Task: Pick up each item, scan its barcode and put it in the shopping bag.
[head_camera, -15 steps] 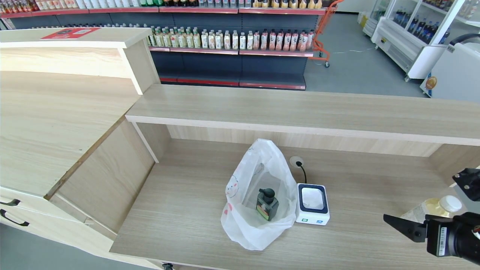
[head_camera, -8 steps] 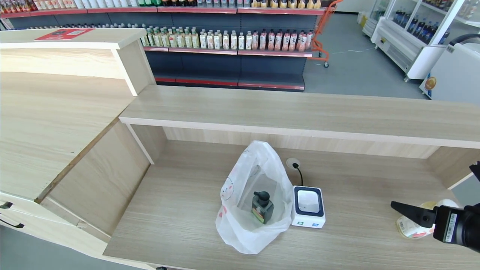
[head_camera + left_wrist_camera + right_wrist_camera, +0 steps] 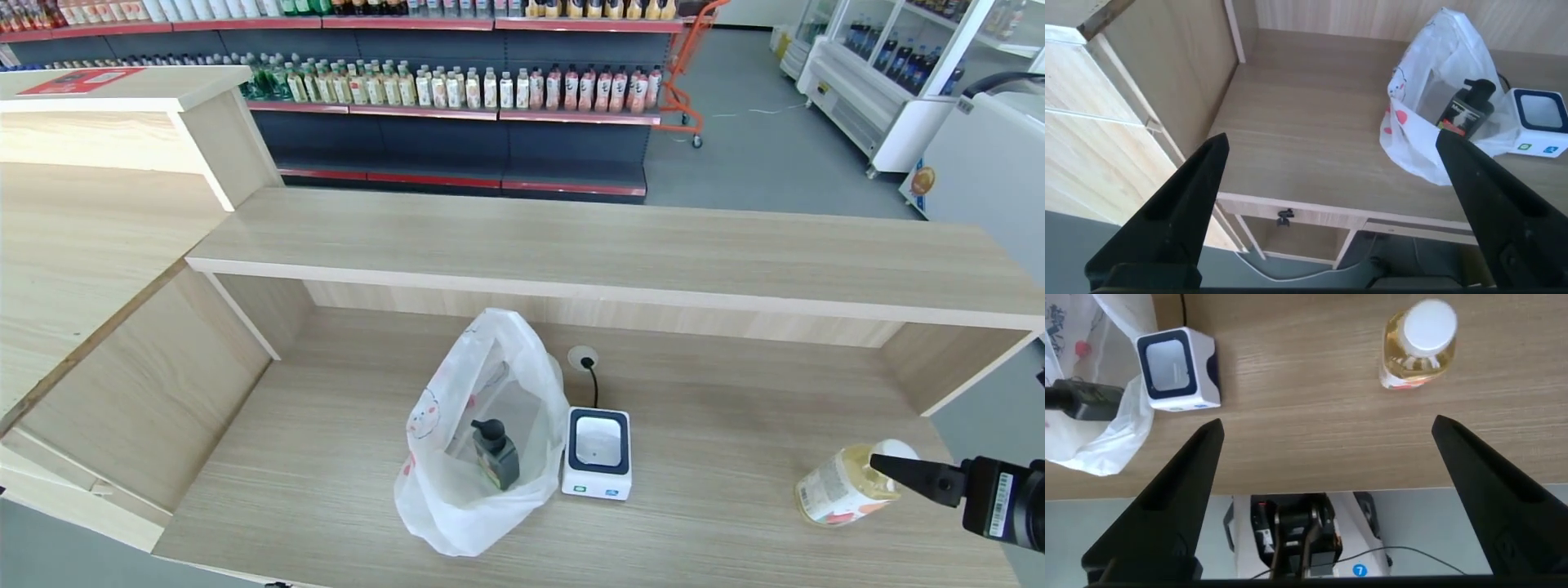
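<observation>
Counter (image 3: 735, 425) holds one scanner (image 3: 598, 454), one yellow bottle (image 3: 841, 494), one bag (image 3: 445, 508), one pump bottle (image 3: 496, 457).

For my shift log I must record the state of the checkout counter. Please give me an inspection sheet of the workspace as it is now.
Surface: light wooden counter, set below a raised ledge.
Job's things: white shopping bag open, dark pump bottle inside; barcode scanner right beside the bag; bottle of yellow liquid, white cap, stands apart toward the right.
Clutter: nothing seen.
Grippers: left gripper open, empty; right gripper open, empty, near the yellow bottle.
Cables: black scanner cable runs into a counter hole.
Surroundings: drink shelves, glass coolers.
</observation>
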Controlling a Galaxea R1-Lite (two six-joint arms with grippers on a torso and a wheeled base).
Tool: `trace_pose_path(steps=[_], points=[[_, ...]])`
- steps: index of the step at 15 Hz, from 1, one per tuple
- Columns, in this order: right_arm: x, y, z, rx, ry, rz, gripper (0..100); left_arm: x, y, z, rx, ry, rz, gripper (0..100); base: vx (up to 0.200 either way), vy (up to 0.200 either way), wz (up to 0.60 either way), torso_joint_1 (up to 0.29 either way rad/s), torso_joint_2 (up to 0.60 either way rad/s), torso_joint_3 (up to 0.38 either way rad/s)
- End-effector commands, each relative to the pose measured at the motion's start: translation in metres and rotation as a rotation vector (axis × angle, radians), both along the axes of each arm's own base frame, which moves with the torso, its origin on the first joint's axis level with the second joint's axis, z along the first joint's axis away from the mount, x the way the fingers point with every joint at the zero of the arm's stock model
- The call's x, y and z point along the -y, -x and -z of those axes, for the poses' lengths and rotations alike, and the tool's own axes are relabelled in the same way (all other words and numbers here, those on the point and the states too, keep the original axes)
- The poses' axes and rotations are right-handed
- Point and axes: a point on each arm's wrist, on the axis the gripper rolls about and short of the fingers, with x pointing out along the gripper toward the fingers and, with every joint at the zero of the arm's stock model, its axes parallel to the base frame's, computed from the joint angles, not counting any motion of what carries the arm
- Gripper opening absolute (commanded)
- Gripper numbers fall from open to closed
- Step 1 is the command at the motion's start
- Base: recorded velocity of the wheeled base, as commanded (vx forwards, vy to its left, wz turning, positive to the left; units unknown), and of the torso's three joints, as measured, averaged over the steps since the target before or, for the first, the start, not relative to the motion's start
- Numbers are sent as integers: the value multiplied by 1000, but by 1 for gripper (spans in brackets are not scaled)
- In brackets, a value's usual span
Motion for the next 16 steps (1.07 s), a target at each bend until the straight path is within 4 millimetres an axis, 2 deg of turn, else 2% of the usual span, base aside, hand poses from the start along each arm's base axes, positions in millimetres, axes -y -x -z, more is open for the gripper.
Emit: trace_pose_path(steps=[1,7,10,16], points=[[0,3,-2,16,-2,0,100,0,0,0,0,1,-1,100,-200,0,0,12,2,2],[2,5,0,-6,-9,19,100,0,0,0,0,-2,1,100,-200,0,0,8,1,-1],[5,3,-2,-9,-10,47,100,0,0,0,0,-3,1,100,0,0,0,0,0,0],[9,-1,2,-36,-44,102,100,0,0,0,0,-8,1,100,0,-200,0,2,-3,1]])
